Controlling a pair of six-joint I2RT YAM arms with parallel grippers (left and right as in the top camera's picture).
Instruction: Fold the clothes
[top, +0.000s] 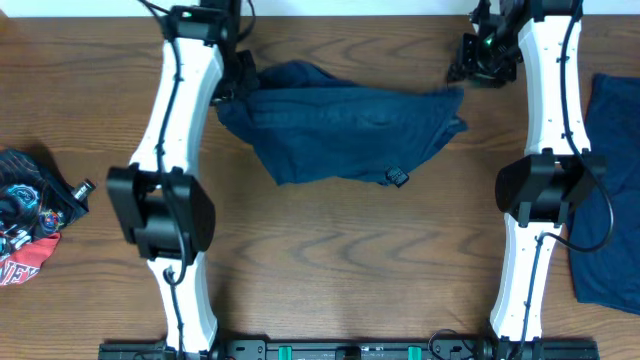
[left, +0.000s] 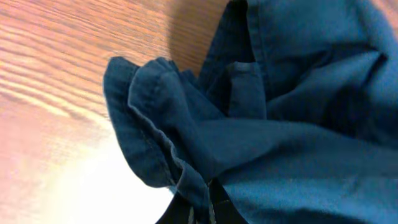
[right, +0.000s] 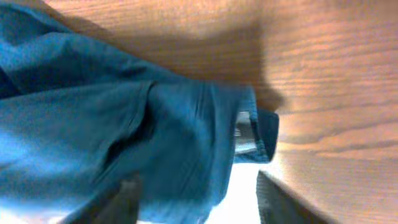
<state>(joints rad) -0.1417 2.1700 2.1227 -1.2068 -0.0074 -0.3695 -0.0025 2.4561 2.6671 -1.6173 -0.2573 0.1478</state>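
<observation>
The clothes (top: 350, 130) are soft, matt, stitched cloth; the table (top: 330, 250) is smooth grained wood, faintly glossy.

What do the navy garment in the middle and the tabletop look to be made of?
The navy garment: soft matte woven cloth, likely cotton; it bunches in folds and shows stitched hems. The tabletop: wood or wood-look laminate, smooth, slight sheen; brown grain lines and glare patches.
</observation>
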